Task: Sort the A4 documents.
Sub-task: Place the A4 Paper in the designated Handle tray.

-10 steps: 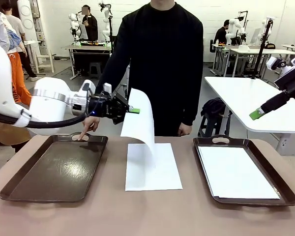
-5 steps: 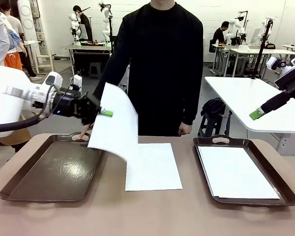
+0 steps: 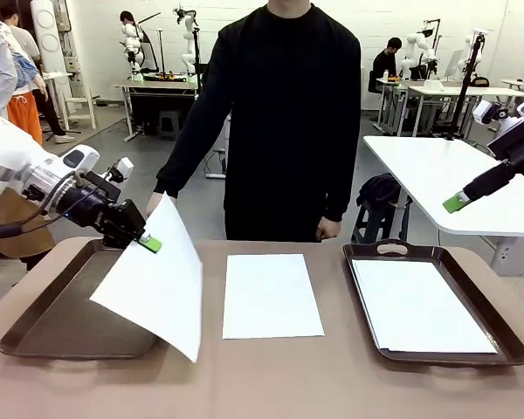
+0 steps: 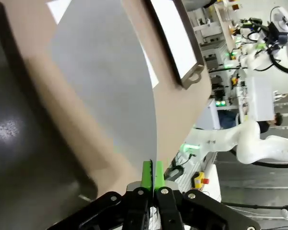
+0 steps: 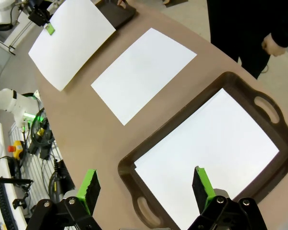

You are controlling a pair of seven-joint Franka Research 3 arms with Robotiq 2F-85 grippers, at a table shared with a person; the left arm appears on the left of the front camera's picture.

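My left gripper (image 3: 148, 243) is shut on the middle of an edge of one white A4 document (image 3: 157, 288). The sheet hangs tilted over the right end of the empty left dark tray (image 3: 44, 336). In the left wrist view the green pads (image 4: 146, 173) pinch the sheet's edge (image 4: 105, 96) above the tray (image 4: 19, 158). Another A4 document (image 3: 271, 295) lies flat on the table's middle. A stack of sheets lies in the right tray (image 3: 511, 342). My right gripper (image 5: 146, 184) hovers open high above that tray (image 5: 129, 167), holding nothing.
A person in black stands at the far side. One hand (image 3: 154, 205) is just behind the left tray and the other (image 3: 329, 229) hangs at the table's far edge. A white table (image 3: 437, 175) stands at the right behind my right arm (image 3: 506, 166).
My left gripper has carried the sheet left and down, from above the middle sheet to over the left tray. The person's pointing finger at the tray handle is now behind the sheet. The right arm is still.
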